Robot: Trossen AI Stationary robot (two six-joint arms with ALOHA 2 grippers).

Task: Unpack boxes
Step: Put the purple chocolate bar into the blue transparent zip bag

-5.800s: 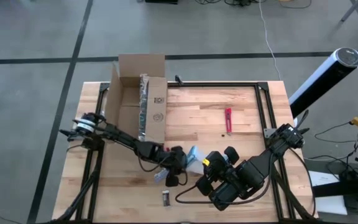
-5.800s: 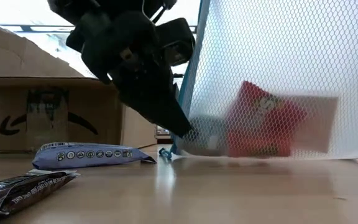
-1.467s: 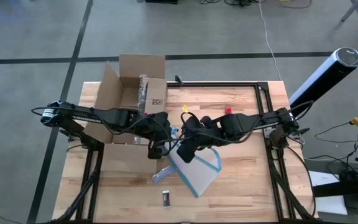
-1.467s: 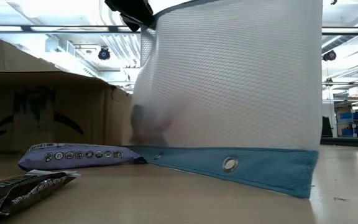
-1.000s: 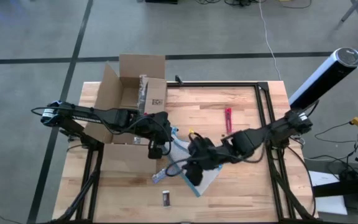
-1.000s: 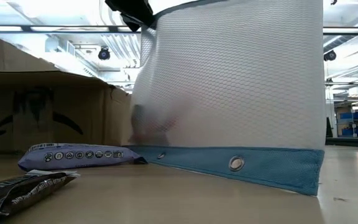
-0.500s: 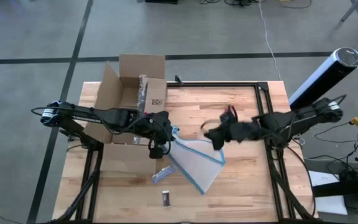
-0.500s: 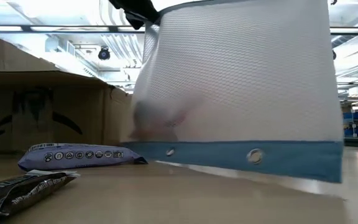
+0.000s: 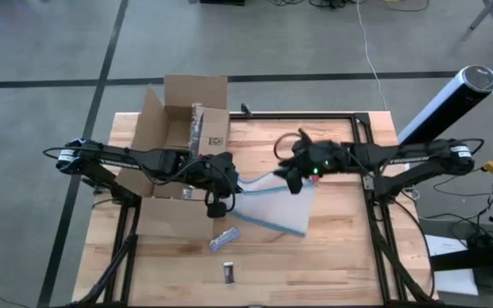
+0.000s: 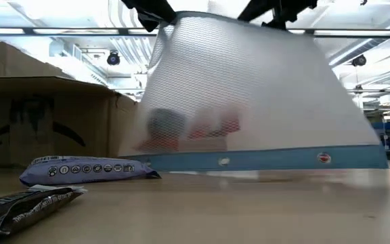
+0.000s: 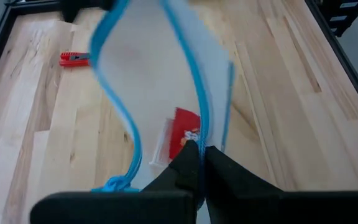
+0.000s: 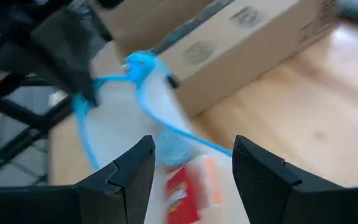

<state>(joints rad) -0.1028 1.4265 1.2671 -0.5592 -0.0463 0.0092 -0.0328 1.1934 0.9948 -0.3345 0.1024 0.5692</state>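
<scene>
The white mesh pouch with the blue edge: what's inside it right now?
Through the white mesh pouch with blue edge, held up by the left gripper, a red packet and a bluish-grey item show. Their labels are blurred; anything behind them is hidden.

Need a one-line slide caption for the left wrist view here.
Left gripper pinches the blue edge of a clear mesh pouch holding a red packet above the wooden table.

Two slim black jointed arms, looping black cables, matte black fingers (image 12: 135,177)
</scene>
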